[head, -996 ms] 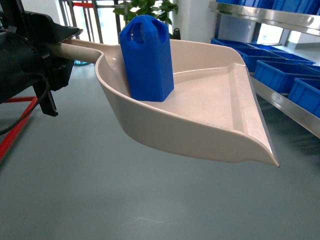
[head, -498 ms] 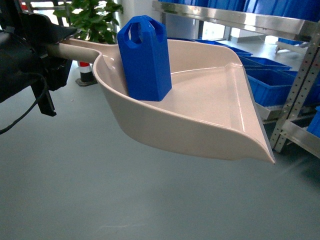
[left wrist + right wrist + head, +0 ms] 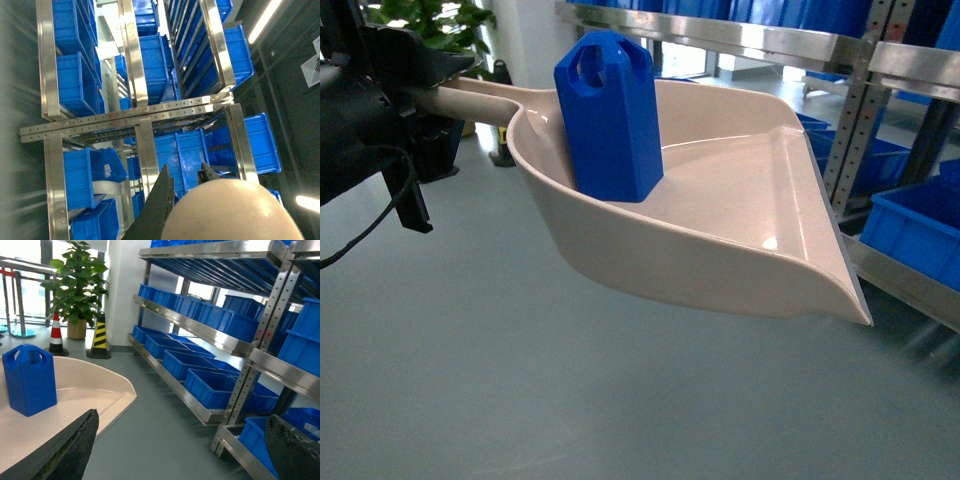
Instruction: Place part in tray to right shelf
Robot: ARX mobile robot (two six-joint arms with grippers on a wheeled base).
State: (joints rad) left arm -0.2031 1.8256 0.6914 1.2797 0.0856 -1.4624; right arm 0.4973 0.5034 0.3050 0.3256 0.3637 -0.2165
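While carried, part (image 3: 610,115) upright in tray (image 3: 740,215).

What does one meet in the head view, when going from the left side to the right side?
left gripper on the handle → blue part standing upright in the tray → flat front lip of the beige tray → blue bin on the steel rack.

Around me: a grey floor (image 3: 150,440), steel racks (image 3: 235,345) of blue bins (image 3: 210,385), a potted plant (image 3: 77,285) near bright windows.
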